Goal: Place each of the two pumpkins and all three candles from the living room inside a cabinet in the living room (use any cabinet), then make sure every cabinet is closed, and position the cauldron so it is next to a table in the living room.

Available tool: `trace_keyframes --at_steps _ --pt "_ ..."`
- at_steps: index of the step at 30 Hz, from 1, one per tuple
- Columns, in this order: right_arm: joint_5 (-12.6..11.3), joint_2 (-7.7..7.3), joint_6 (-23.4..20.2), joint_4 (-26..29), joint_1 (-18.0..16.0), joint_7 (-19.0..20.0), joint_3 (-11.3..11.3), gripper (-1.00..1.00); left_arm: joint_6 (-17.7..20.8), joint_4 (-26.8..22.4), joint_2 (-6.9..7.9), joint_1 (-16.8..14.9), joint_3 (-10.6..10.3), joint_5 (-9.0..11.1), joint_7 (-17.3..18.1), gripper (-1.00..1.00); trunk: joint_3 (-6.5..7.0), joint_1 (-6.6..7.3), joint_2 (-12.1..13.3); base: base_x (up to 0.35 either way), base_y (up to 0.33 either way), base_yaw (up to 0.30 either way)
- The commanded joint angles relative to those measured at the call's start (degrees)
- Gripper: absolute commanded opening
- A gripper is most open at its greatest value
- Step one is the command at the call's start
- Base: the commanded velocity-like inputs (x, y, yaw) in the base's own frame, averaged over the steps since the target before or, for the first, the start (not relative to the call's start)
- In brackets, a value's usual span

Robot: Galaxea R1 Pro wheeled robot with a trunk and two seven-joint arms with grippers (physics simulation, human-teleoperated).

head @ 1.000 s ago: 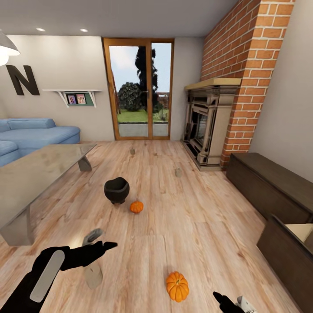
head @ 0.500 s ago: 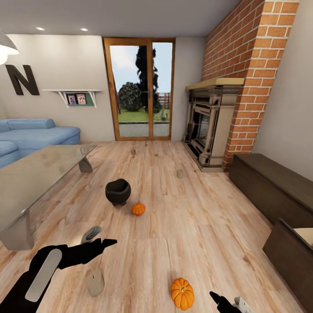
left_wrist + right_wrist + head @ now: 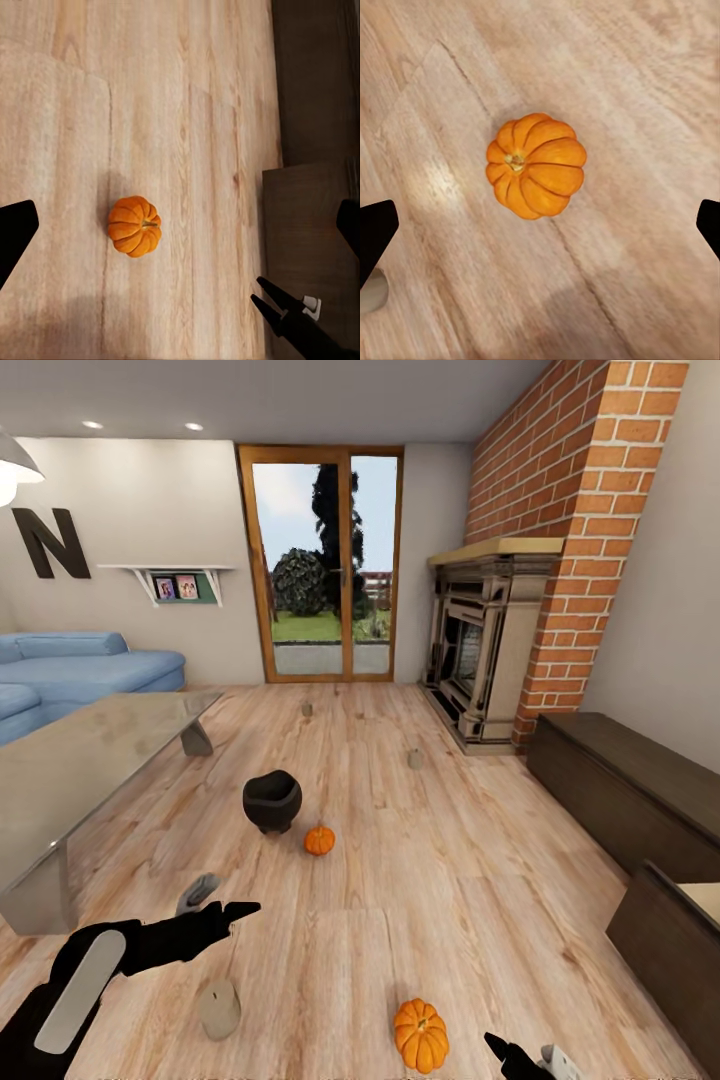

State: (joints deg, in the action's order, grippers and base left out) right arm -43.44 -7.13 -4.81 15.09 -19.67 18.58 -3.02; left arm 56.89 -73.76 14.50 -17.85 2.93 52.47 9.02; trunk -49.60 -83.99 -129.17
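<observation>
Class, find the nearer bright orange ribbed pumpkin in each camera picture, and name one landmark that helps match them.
Head view: nearer bright orange ribbed pumpkin on the floor, low and right of centre.
Left wrist view: left of centre.
Right wrist view: near centre.
Shared landmark: the pale wooden plank floor under it.

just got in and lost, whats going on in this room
A two-armed robot stands in a living room with nothing in hand. Both grippers are open: the right gripper hangs over the near pumpkin, the left gripper above bare floor. The other pumpkin sits beside the cauldron, and three candles lie about, all on the floor. One cabinet front stands open at the right.
</observation>
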Motion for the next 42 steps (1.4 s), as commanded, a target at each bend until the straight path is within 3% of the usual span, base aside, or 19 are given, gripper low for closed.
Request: trace_keyframes --at_steps 1,4,7,17,27,35,42 --pt "-0.34 0.01 -0.46 0.05 -0.02 0.23 -0.32 1.0 0.24 -0.03 0.52 -0.02 -0.09 0.39 0.6 1.0 -0.24 -0.22 -0.44 0.0 0.0 0.0" --pt "-0.26 0.01 -0.44 0.08 -0.02 0.23 -0.32 1.0 0.24 0.07 1.28 0.0 -0.31 2.6 0.58 1.0 -0.78 -0.87 -1.64 0.0 0.0 0.0" --pt "-0.2 0.01 -0.44 0.11 -0.02 0.23 -0.32 1.0 0.24 0.1 1.45 0.0 -0.37 3.26 0.56 1.0 -1.32 -1.53 -2.84 0.0 0.0 0.0" --pt "-0.21 0.04 0.69 0.17 -0.02 0.23 -0.37 1.0 0.24 0.1 1.46 0.0 -0.38 3.5 0.56 1.0 -3.11 -3.73 -6.86 0.0 0.0 0.0" --pt "-0.08 1.48 0.85 0.84 -0.43 0.23 -0.32 1.0 0.24 0.1 1.71 0.02 -0.38 3.88 0.66 1.0 -4.91 -5.93 -10.87 0.0 0.0 0.0" --pt "-0.06 1.59 0.81 1.0 -0.51 0.23 -0.26 1.0 0.24 0.2 2.48 0.08 -0.38 4.9 3.46 1.0 -6.34 -7.68 -14.07 0.0 0.0 0.0" --pt "-0.16 1.57 0.33 0.59 -3.01 0.0 -0.28 1.0 0.31 0.18 2.95 0.09 -0.38 5.18 3.87 1.0 -7.89 -7.86 -14.17 0.0 0.0 0.0"
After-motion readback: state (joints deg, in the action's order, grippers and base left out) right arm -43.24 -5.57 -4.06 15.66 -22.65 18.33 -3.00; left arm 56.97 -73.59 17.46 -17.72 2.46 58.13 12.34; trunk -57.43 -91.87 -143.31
